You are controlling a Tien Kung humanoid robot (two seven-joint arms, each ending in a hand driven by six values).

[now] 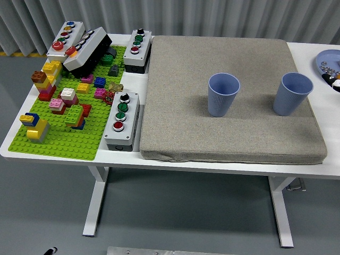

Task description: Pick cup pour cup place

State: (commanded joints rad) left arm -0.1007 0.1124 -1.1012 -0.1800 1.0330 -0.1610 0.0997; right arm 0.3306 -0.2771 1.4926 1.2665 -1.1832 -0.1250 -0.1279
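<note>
Two blue-grey cups stand upright on a grey fabric mat [186,127]. The left cup [222,94] is near the mat's middle. The right cup [292,94] is toward the mat's right side. The two cups stand apart. I cannot see inside either cup well enough to tell its contents. My right hand is just in view at the right edge.
A green brick baseplate [58,141] with several coloured bricks lies at the left. Grey button boxes stand at the front [122,120], the back [137,50] and the back left [66,37]. A blue plate [321,59] with small items is at the right edge.
</note>
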